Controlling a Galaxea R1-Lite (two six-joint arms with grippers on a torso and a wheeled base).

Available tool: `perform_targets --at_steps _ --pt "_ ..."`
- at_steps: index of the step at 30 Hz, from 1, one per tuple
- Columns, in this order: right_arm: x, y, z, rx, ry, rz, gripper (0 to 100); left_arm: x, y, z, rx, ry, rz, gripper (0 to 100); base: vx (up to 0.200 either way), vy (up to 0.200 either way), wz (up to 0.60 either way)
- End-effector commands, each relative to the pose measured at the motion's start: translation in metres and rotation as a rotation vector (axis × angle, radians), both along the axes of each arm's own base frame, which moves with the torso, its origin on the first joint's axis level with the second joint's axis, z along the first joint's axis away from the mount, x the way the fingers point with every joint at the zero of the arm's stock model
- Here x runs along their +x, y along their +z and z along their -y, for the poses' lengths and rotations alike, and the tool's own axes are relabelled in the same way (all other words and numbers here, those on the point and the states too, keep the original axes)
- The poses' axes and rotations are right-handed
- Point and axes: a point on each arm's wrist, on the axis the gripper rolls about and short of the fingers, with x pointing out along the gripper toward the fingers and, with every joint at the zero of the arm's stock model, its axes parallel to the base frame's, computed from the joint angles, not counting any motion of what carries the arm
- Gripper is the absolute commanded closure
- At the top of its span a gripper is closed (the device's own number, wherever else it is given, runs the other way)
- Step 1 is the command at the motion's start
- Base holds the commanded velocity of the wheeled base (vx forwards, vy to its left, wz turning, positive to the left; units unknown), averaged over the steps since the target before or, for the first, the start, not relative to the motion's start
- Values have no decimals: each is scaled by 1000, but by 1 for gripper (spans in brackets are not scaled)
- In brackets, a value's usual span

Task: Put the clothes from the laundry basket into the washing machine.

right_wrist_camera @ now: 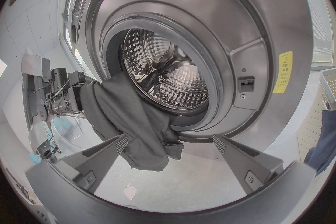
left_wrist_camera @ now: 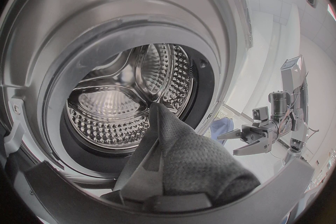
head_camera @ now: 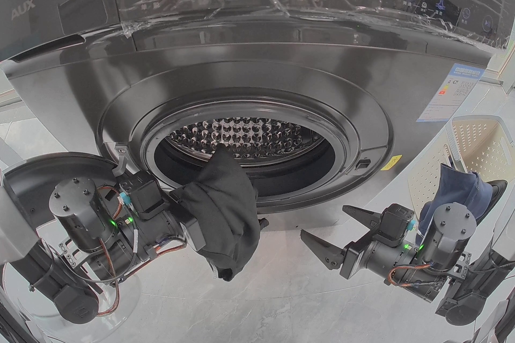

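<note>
While the left claw [left_wrist_camera: 164,182] pinched the dark garment [head_camera: 225,204], its fingers mostly buried under the folds, the cloth hung just in front of the lower rim of the washing machine [head_camera: 375,92], at the open door hole. The garment's long axis ran up and down: its upper tip pointed into the mouth of the drum [head_camera: 244,132], and its loose end drooped towards the floor, outside the machine. The drum lay straight ahead of this claw and a little above it, so the coming move probably called for a push forward and up over the rim (the drooping end could catch on that lip). The left arm was plainly the nearer one. The right claw [head_camera: 324,222] stood spread and empty, off to the right of the opening, near the laundry basket [head_camera: 477,140], where a blue garment [head_camera: 456,188] waited.
</note>
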Motion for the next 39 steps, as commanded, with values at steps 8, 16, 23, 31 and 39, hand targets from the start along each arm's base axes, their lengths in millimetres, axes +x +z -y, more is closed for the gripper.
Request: perform_targets --at_steps 8,16,23,31,39 --pt "-2 1 0 2 6 1 0 1 -4 3 7 -5 -11 100 -25 0 0" --pt "-2 0 -1 1 7 0 0 2 -1 2 -1 0 -4 100 -50 0 0" --pt "-2 0 -1 -1 9 -1 0 3 -2 2 -2 1 -7 100 0 0 0" --pt "-10 -2 -5 -8 43 -11 0 34 -8 24 -30 73 3 100 0 0 0" --pt "-15 -8 -2 -40 39 -28 0 79 -8 47 -81 50 65 100 0 0 0"
